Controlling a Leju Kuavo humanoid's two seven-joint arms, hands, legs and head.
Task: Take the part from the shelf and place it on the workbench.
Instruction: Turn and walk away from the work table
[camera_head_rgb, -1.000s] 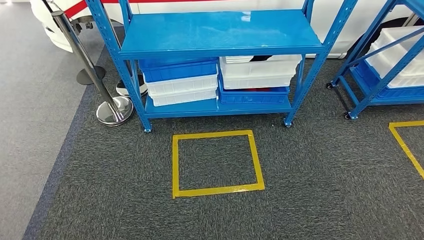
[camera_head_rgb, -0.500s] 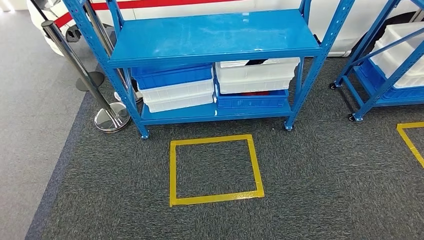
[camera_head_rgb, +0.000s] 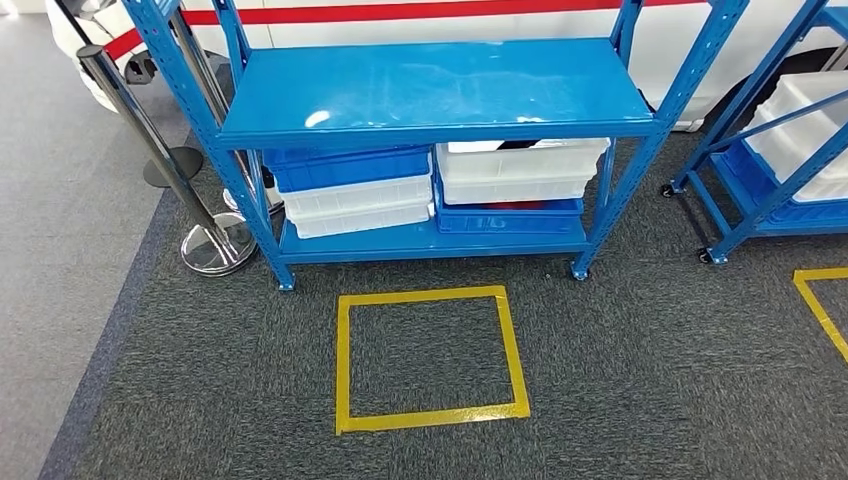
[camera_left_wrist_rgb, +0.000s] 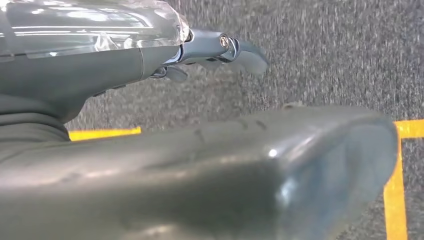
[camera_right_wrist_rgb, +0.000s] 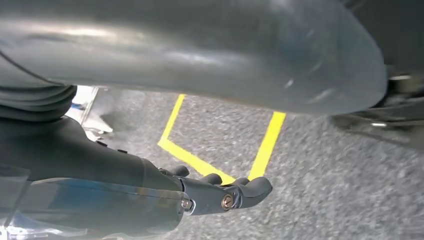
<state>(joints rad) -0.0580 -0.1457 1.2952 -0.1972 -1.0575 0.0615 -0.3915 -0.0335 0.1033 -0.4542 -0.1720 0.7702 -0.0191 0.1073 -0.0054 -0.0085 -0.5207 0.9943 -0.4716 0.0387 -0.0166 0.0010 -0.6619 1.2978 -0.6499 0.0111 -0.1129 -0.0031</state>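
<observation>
1. Fingers: left hand (camera_left_wrist_rgb: 200, 55) holds nothing, fingers loosely extended and apart over the dark carpet (camera_left_wrist_rgb: 325, 55). Right hand (camera_right_wrist_rgb: 220, 192) likewise holds nothing, fingers slightly curled but apart, touching nothing.
2. Head view vs 0.5 s and 1.0 s ago: the whole picture has shifted, so the camera moved, not the things. The blue shelf (camera_head_rgb: 430, 95) now sits a little lower in frame, and more of the white body with the red stripe (camera_head_rgb: 440, 12) shows behind it. The yellow tape square (camera_head_rgb: 430, 358) also sits lower in frame.
3. Head view, now: lower level of the shelf carries a blue bin (camera_head_rgb: 345, 165) stacked on a white bin (camera_head_rgb: 355, 205) at left, and a white bin (camera_head_rgb: 520, 172) on a blue bin (camera_head_rgb: 510, 218) at right. Something dark shows in the top of the right white bin; can't tell whether that is the part. Chrome stanchion (camera_head_rgb: 212, 245) stands just beside the shelf's left legs. A second blue rack (camera_head_rgb: 770, 170) with white bins stands to the right.
4. Left wrist view: thumb close to the lens, yellow tape (camera_left_wrist_rgb: 395, 200) on the carpet beyond it.
5. Right wrist view: tape lines (camera_right_wrist_rgb: 267, 142) on the carpet beyond the fingers.
</observation>
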